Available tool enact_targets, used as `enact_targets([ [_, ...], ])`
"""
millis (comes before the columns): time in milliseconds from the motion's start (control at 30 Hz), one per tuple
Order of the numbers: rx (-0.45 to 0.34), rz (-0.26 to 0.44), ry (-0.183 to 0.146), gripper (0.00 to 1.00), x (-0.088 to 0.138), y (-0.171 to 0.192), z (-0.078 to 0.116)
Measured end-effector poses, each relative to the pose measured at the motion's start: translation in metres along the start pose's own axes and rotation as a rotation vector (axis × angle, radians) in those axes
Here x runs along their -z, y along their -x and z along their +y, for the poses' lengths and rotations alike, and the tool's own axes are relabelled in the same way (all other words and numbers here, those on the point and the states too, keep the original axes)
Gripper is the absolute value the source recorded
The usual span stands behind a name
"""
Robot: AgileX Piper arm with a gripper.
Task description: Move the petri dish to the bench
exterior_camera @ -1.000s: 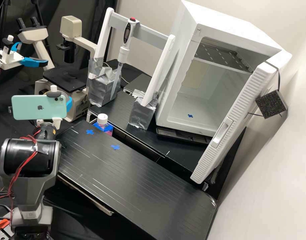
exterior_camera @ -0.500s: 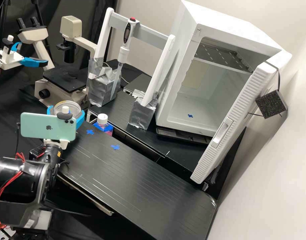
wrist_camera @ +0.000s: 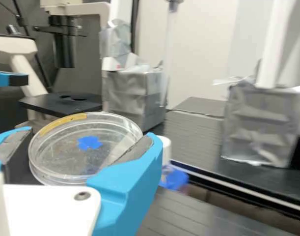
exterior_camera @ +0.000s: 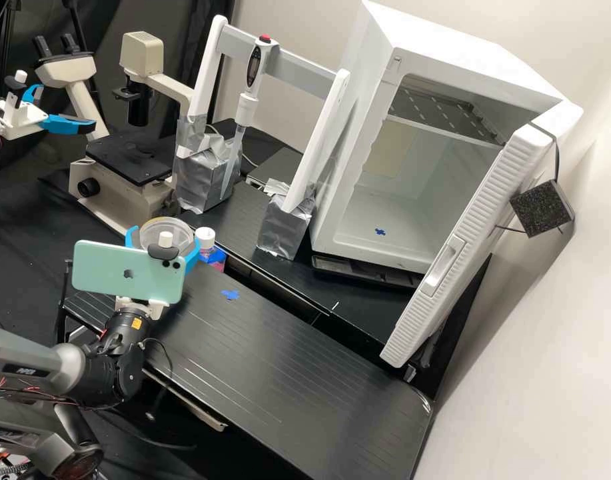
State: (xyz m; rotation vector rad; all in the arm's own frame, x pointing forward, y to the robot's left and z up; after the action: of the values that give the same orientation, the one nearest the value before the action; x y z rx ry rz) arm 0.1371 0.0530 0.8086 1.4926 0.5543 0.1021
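Nearest you, the dark grey arm (exterior_camera: 45,367) runs in from well to the near side of the capped bottle (exterior_camera: 206,239), its base end cut off by the high view's edge. The phone (exterior_camera: 122,270) on its wrist, on the near left of the bottle, hides much of the gripper (exterior_camera: 164,239) behind it. You have the gripper closed on the petri dish (exterior_camera: 178,231), one blue finger to each side, and the dish is just left of the bottle. In the wrist view the white mount covers part of your near finger, and a blue mark shows in the dish; how high the dish sits relative to the bench (exterior_camera: 272,360), which spreads nearer than the bottle, you can't tell. The bottle's own lower part is hidden, and in the wrist view a fingertip overlaps its cap. Past the bottle stands the pipette rack (exterior_camera: 278,57) on foil-wrapped feet; the microscope (exterior_camera: 128,160) is beyond it to the left, its base partly covered, and the open white cabinet (exterior_camera: 412,193) is well off to its right.
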Motion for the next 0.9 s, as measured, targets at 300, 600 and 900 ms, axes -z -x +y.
enact_targets([
  [300,-0.056,-0.117,0.034,0.00,-0.015,0.011,0.010],
  [600,-0.126,-0.281,0.004,0.00,-0.038,0.024,0.020],
  [900,-0.128,-0.324,-0.019,0.00,-0.046,0.028,0.021],
])
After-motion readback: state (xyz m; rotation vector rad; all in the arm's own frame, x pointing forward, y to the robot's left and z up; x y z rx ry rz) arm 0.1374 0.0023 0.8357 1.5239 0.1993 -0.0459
